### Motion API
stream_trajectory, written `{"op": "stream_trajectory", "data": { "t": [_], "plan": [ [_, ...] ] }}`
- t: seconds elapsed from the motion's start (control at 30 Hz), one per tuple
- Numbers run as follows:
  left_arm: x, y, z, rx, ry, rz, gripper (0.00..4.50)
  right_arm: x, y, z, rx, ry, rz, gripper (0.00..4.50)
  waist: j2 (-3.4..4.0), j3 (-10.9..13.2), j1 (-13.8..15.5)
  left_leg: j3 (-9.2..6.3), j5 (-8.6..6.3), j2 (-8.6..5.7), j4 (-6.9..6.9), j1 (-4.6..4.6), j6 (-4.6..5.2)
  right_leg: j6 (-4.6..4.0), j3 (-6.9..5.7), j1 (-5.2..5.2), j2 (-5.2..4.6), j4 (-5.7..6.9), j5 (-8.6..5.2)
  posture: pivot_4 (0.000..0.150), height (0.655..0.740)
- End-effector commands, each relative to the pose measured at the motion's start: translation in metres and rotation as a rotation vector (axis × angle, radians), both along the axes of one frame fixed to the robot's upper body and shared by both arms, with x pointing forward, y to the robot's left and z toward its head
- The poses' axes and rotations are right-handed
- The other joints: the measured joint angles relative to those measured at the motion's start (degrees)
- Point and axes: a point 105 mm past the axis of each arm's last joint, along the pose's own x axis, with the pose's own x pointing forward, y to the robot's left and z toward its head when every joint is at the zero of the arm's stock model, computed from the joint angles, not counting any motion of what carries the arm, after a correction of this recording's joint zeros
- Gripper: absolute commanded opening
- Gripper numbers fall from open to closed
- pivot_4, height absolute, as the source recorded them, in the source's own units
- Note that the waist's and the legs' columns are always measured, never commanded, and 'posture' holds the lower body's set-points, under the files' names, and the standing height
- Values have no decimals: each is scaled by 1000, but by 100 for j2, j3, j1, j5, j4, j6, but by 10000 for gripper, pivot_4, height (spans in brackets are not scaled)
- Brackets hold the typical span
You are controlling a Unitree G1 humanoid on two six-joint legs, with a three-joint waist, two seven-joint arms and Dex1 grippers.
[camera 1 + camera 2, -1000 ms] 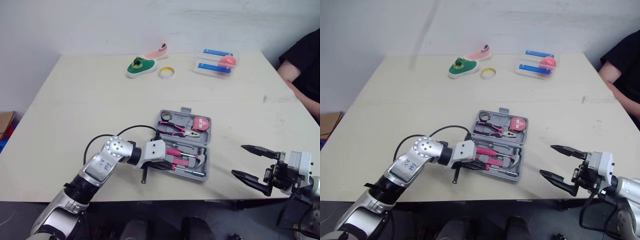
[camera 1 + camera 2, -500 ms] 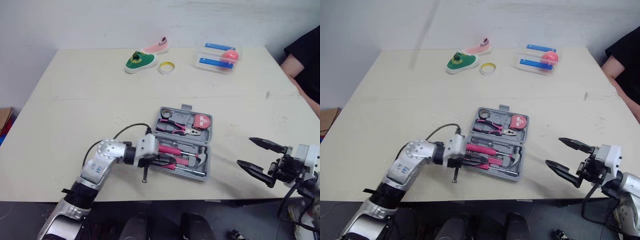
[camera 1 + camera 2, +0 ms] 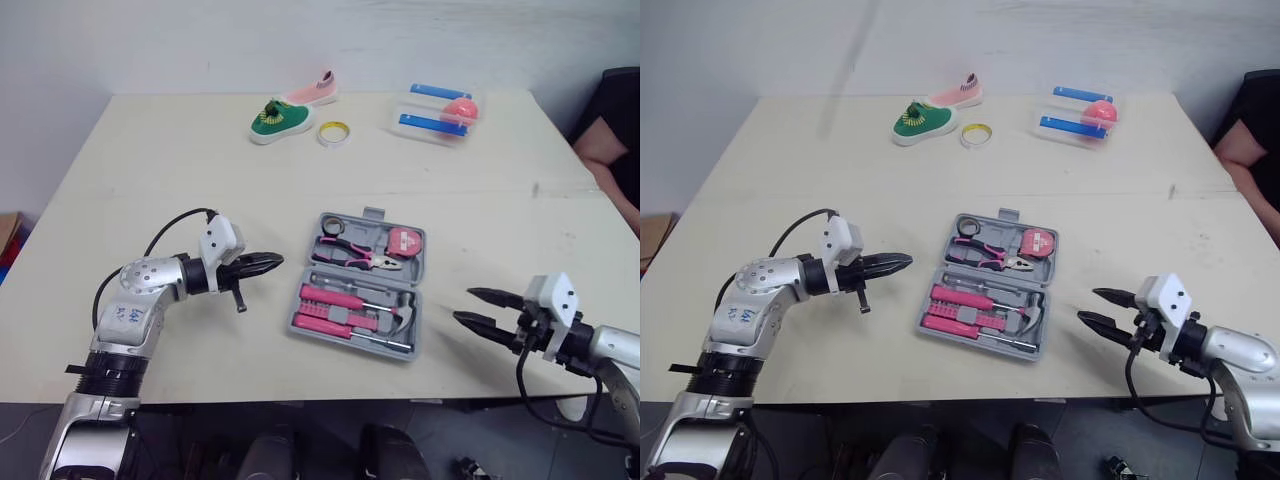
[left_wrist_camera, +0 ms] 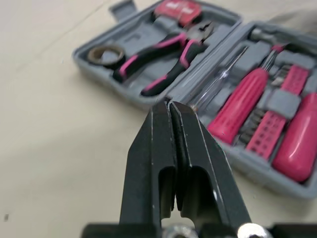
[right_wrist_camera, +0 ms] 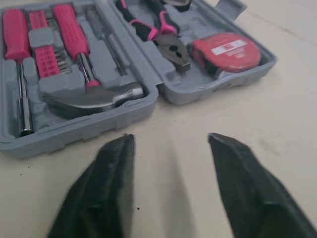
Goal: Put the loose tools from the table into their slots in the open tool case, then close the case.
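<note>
Pointing level at tool case (image 3: 361,277) | left hand (image 3: 274,260) clenched, empty | right hand (image 3: 464,304) released, fingers spread

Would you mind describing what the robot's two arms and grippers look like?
Both arms are silver metal shells with black joints. The left arm bears blue handwritten markings, and a black cable loops to its white wrist block. The right arm carries a similar white block and cable. The left gripper and right gripper each have two black tapered fingers.
</note>
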Motion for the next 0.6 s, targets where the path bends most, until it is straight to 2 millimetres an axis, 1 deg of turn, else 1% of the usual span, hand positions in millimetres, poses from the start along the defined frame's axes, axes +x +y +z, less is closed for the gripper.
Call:
{"op": "stream_trajectory", "data": {
  "t": [0.03, 0.07, 0.1, 0.13, 0.23, 0.3, 0.43, 0.5, 0.6],
  "plan": [
    [8, -8, -2, 9, -17, 37, 0, 10, 4, -2, -61, -21, 14, 4788, -5, 3, -1, 0, -1, -7, 2, -6, 6, 5, -1, 0, -1, -2, 3, 1500, 7400],
    [12, -12, -3, 9, -16, 42, 0, 17, 9, -1, -76, -32, 18, 340, -7, 4, -8, 1, -2, -8, 4, -7, 8, 9, -1, 0, -1, -6, 5, 1500, 7400],
    [15, -16, -3, 9, -15, 44, 0, 22, 12, -1, -88, -40, 23, 340, -10, 10, -13, 2, -2, -8, 5, -7, 8, 11, 0, 0, -1, -6, 6, 1500, 7400],
    [22, -21, -5, 13, -16, 65, 0, 28, 18, 0, -95, -47, 36, 340, -12, 14, -15, 4, -1, -8, 10, -8, 9, 12, -1, 0, 1, -3, 7, 1500, 7400],
    [33, -31, -10, 21, 17, 83, 0, 38, 32, -1, -111, -45, 68, 340, -16, 24, -16, 2, 4, -7, 16, -7, 5, 14, -3, -2, 5, -3, 8, 1500, 7400],
    [34, -36, -15, 45, 33, 68, 0, 40, 38, -3, -122, -41, 85, 340, -16, 24, -19, 1, 6, -3, 13, -7, 1, 14, -5, -3, 12, 6, 7, 1500, 7400],
    [35, -39, -20, 60, 61, 72, 0, 42, 51, -4, -119, -28, 119, 340, -15, 25, -23, 3, 5, 1, 8, -10, -2, 14, -5, -4, 26, -2, 7, 1500, 7400],
    [32, -39, -26, 77, 104, 65, 0, 44, 51, -5, -119, -26, 115, 340, -19, 30, -36, 6, 5, 2, 10, -13, -1, 14, -5, -5, 29, -3, 7, 1500, 7400],
    [28, -44, -27, 56, 112, 46, 0, 47, 50, -6, -121, -25, 101, 340, -20, 30, -33, 5, 6, 10, 14, -12, -4, 13, -5, -5, 36, 0, 7, 1500, 7400]
  ]
}}
